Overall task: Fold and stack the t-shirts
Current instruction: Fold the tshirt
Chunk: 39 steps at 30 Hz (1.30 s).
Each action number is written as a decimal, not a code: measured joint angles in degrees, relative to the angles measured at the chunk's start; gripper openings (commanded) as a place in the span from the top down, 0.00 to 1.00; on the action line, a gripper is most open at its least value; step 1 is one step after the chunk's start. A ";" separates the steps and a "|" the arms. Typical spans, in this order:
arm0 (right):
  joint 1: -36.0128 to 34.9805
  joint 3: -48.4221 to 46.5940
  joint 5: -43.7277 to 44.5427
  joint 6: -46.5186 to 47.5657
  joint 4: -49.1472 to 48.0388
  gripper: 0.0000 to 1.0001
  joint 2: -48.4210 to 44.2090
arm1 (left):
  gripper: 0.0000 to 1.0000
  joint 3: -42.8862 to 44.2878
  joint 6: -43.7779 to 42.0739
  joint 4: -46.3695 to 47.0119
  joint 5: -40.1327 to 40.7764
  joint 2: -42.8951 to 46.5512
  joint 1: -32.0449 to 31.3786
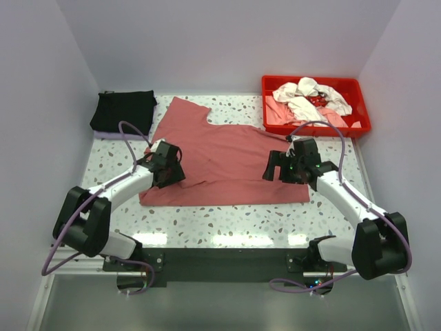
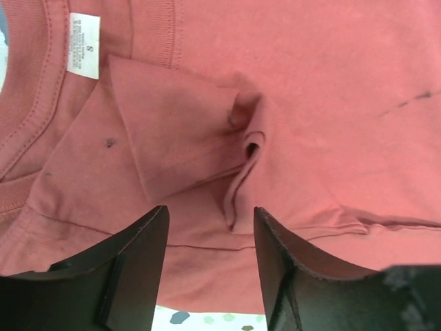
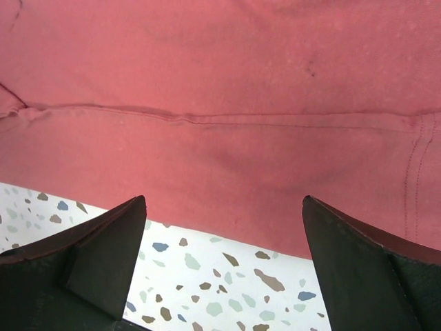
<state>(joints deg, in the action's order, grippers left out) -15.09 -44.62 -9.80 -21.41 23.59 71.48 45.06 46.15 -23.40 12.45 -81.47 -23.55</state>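
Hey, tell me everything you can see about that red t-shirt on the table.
The brick-red t-shirt is soft knit cloth, lying mostly flat on the speckled table. Its ribbed collar carries a white size label marked S; a folded flap and a small pucker sit beside it. The left tool, half open, and right tool, fully open, hang over its edges.

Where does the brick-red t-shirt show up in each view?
Top external: red t-shirt spread across the middle of the table.
Left wrist: red t-shirt fills nearly the whole frame, size label at top left.
Right wrist: red t-shirt fills the upper part, its edge running low across the frame.
Shared landmark: speckled table along the shirt's near edge, in all three.
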 measured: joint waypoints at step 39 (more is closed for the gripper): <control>-0.02 0.13 4.42 1.57 2.73 0.01 -0.68 | 1.00 -0.35 -0.72 1.46 3.23 -3.93 5.33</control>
<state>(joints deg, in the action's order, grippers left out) -15.11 -44.49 -5.39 -19.84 26.33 70.81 44.71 45.43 -21.93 15.68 -85.41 -18.22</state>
